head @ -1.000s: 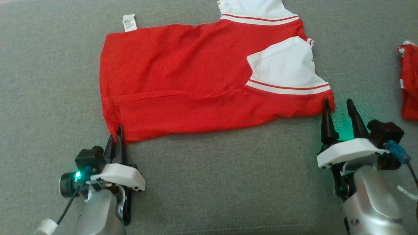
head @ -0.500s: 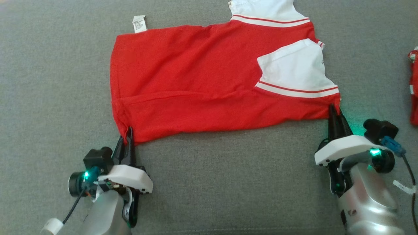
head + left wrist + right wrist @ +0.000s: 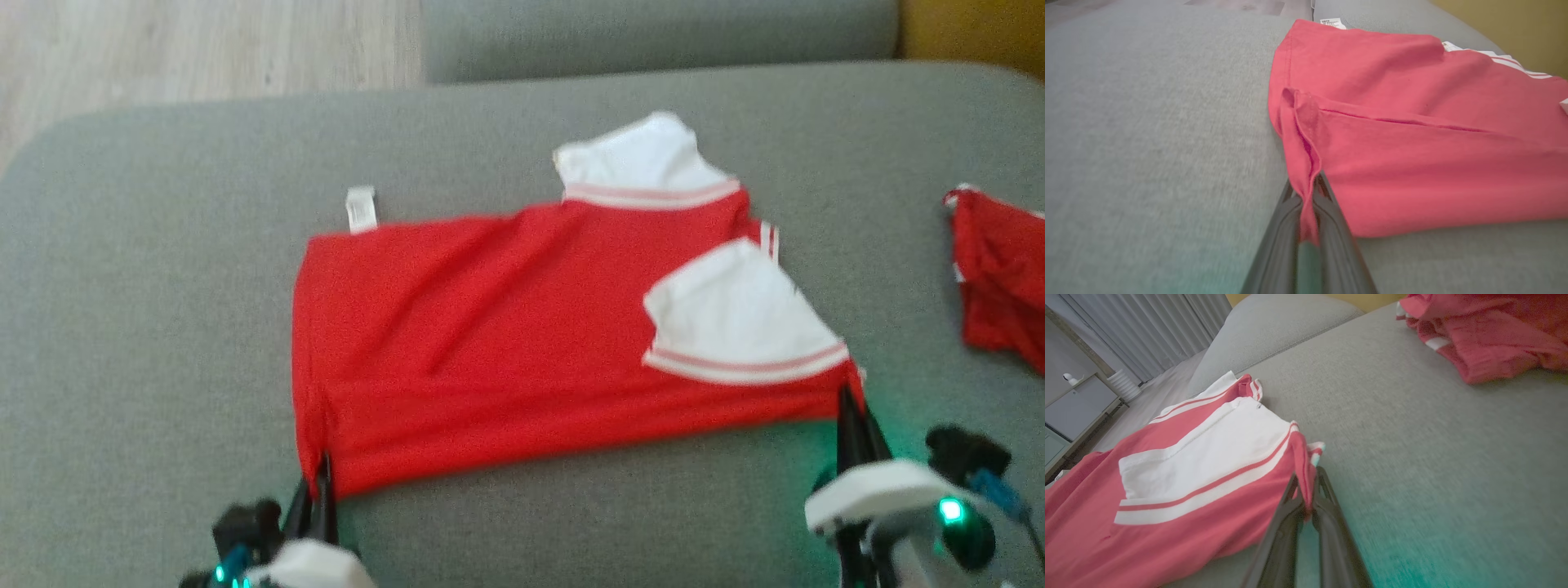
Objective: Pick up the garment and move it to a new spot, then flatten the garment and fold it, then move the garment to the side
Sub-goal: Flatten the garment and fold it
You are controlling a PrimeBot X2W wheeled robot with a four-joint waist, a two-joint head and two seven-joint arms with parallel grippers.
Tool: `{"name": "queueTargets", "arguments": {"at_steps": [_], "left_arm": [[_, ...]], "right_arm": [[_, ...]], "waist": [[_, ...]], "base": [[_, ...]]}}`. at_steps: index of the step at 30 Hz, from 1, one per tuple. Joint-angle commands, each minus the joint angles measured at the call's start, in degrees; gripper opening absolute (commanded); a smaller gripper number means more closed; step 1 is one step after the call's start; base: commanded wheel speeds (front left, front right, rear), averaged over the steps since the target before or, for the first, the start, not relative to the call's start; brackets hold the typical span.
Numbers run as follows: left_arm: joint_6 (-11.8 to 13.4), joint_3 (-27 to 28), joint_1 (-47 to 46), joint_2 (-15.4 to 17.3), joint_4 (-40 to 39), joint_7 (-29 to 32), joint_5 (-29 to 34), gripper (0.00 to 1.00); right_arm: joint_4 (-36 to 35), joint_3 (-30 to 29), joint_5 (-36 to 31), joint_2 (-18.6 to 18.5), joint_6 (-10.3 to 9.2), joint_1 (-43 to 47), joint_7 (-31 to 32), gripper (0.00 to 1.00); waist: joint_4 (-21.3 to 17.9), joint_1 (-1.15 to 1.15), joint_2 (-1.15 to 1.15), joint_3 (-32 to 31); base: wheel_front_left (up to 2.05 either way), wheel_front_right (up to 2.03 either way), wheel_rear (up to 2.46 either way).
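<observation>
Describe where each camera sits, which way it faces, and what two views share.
Head view: high up, looking down on the garment on the couch; left end effector and right end effector at the bottom edge.
Left wrist view: low at the garment's near-left corner, looking along its fingers over the cloth.
Right wrist view: low at the near-right corner, facing curtains; fingers show.
Shared: head and right wrist views show a second garment.

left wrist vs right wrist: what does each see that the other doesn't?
Left wrist: left gripper shut on the shirt's hem corner, and the fold line across its body. Right wrist: right gripper shut on the other near corner, a second garment, curtains, a cabinet. Both: the shirt, its white striped trim, the grey sofa.
</observation>
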Motion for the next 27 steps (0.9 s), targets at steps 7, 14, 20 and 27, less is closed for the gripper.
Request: {"name": "queueTargets", "arguments": {"at_steps": [7,14,20,27], "left_arm": [[1.79,1.41,1.81,0.80,-2.70,-0.29,-1.07,1.00],[1.76,3.83,-7.90,2.28,-5.01,-0.29,2.14,1.00],[-2.21,3.07,-22.71,7.91,3.64,3.25,3.42,1.00],[-5.41,0.49,-33.23,12.28,11.01,11.03,1.72,1.00]], "right_arm": [[-4.70,1.89,2.98,-0.28,0.20,2.48,-0.37,1.00],[-9.21,0.77,1.31,-0.28,0.20,-1.90,-0.37,1.00],[-10.69,2.56,0.15,-0.28,0.20,-8.63,-0.37,1.00],[-11.08,5.86,0.55,-0.28,0.20,-14.51,-0.37,1.00]], "waist": [[-0.37,0.01,0.00,-2.67],[0.44,0.01,0.00,2.16],[-0.18,0.01,0.00,7.35],[-1.54,0.01,0.00,11.64]], "base": [[0.00,0.00,0.00],[0.00,0.00,0.00],[0.00,0.00,0.00],[0.00,0.00,0.00]]}}
